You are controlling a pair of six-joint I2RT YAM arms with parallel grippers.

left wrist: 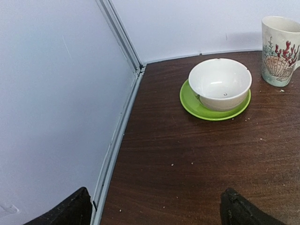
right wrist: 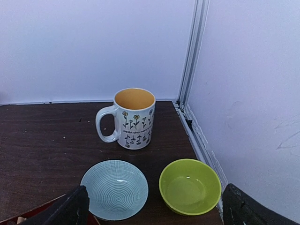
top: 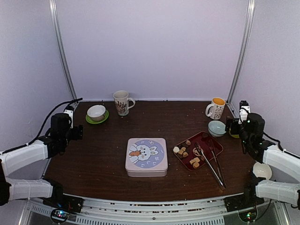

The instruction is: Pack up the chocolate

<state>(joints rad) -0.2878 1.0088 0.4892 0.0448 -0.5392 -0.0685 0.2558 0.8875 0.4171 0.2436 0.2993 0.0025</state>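
Chocolate pieces [top: 183, 151] are being kept on a red tray [top: 206, 136], just right of a lidded bunny tin [top: 146, 157], with metal tongs [top: 213, 168] lying across the tray. Both sets of jaws are being held spread wide and empty. The left gripper [left wrist: 157, 213] is being pointed at a white bowl [left wrist: 219, 83] on a green saucer [left wrist: 192, 105]. The right gripper [right wrist: 154, 211] is being pointed at a blue bowl [right wrist: 114, 189], a green bowl [right wrist: 190, 186] and, beyond them, a flowered mug [right wrist: 134, 117].

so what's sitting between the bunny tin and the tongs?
Top view: the chocolate, tan and white pieces on the left half of the red tray, lies between the tin and the tongs.
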